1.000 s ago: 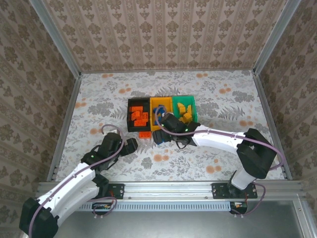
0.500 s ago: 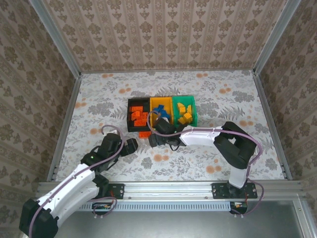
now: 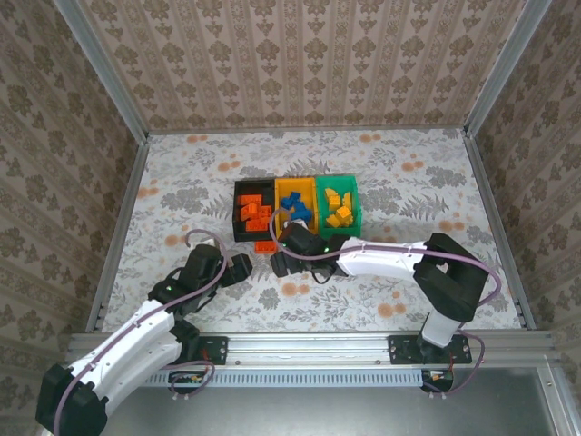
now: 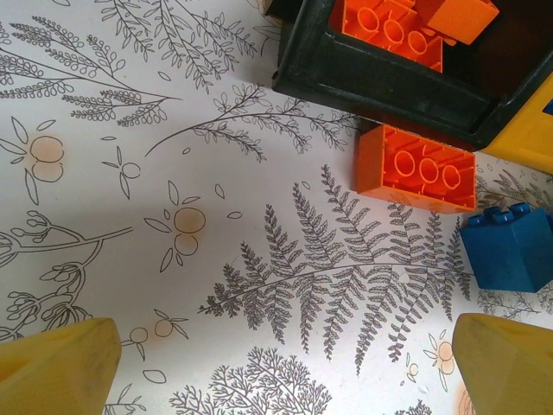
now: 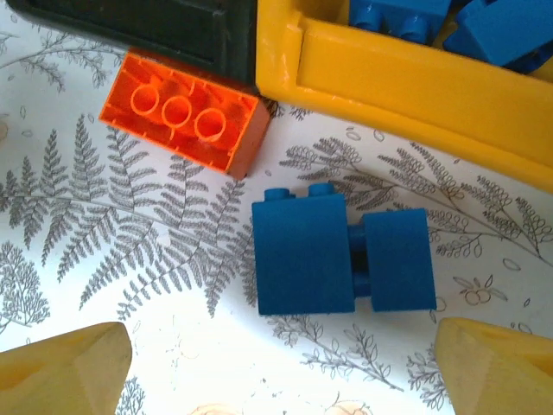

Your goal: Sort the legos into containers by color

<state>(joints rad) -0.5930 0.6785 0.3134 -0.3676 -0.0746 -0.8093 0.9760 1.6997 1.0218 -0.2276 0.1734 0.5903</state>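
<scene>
While the right gripper (image 5: 276,376) hangs with fingers (image 5: 65,367) wide and empty, the blue bricks (image 5: 341,259) lie between and ahead of them, just beside the yellow bin (image 5: 406,82); the left gripper (image 4: 276,367) gapes too.

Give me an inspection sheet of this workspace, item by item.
Surface: patterned table, flat.
Job's things: black bin holds orange legos, yellow bin blue legos, green bin yellow legos; one loose orange brick and two loose blue bricks lie on the table before the bins.
Clutter: nothing seen.
Grippers: left gripper open over bare table; right gripper open above the loose blue bricks.
Cables: purple cable looped along each arm.
Surroundings: patterned walls, metal frame.
</scene>
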